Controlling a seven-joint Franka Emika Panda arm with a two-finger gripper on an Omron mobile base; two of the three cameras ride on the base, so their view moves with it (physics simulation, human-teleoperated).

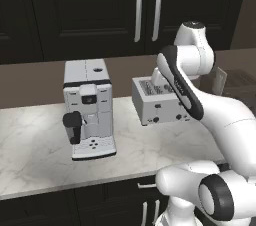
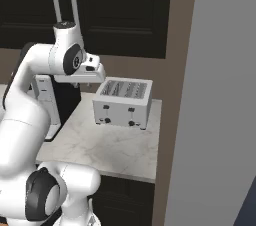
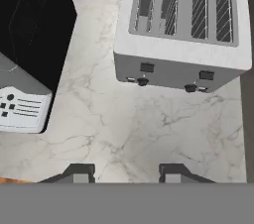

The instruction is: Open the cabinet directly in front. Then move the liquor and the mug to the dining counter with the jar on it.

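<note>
The gripper [image 3: 126,172] looks down at the marble worktop [image 3: 149,129] with its jaws partly apart and nothing between them; the toaster [image 3: 183,29] sits just ahead; the cabinet [image 1: 100,10], doors shut, hangs on the wall high above.

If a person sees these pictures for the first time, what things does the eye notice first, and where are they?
The white arm rises over a marble counter. On the counter stand a coffee machine at the left and a four-slot toaster at the right. The gripper hangs open above the bare marble before the toaster, and the dark cabinet behind is shut.
</note>
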